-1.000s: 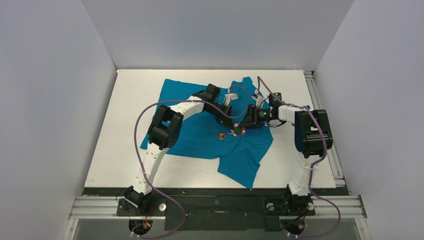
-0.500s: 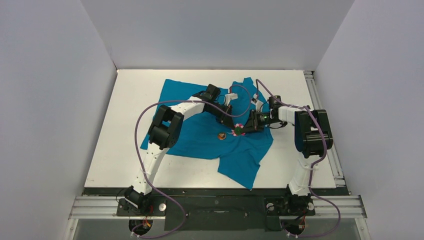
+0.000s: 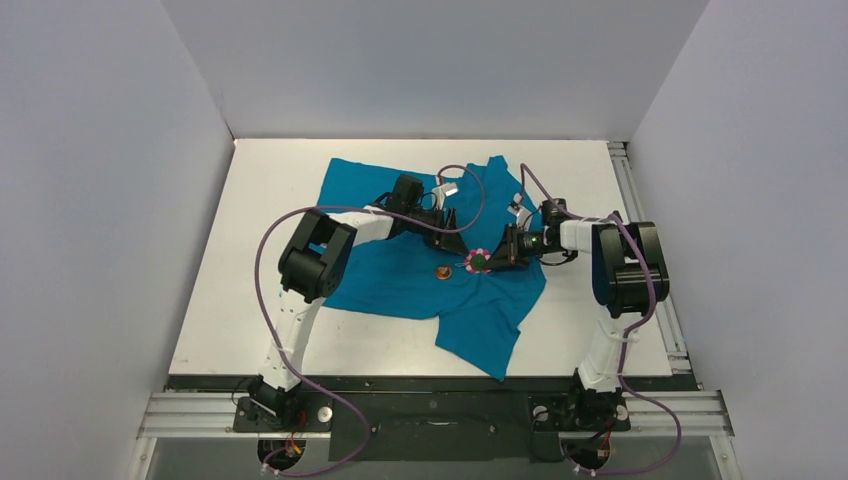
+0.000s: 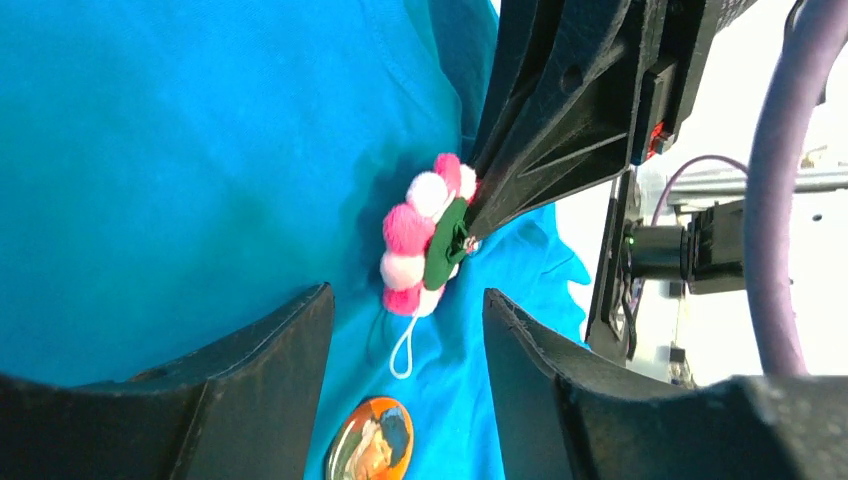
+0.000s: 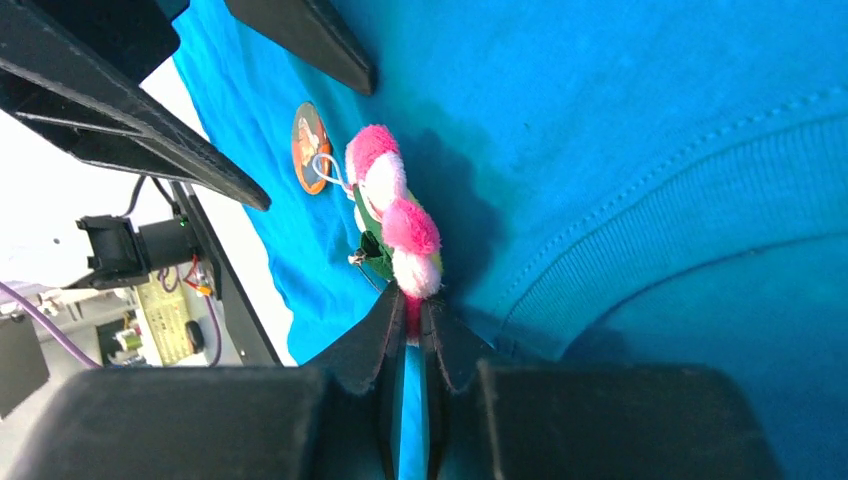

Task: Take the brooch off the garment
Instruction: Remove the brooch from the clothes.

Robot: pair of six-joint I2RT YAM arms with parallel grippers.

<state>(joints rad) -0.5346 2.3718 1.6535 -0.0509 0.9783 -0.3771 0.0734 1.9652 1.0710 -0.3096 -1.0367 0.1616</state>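
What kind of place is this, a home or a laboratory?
Most likely a robotics lab test cell: a white table boxed in by plain grey panels, and a left arm and right arm bolted to a metal rail, working on a shirt.

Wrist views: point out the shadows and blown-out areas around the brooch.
Left wrist: the brooch throws a soft dark shadow on the garment to its left; the background at right is washed out white. Right wrist: the shadow falls right of the brooch; the background at left is overexposed.
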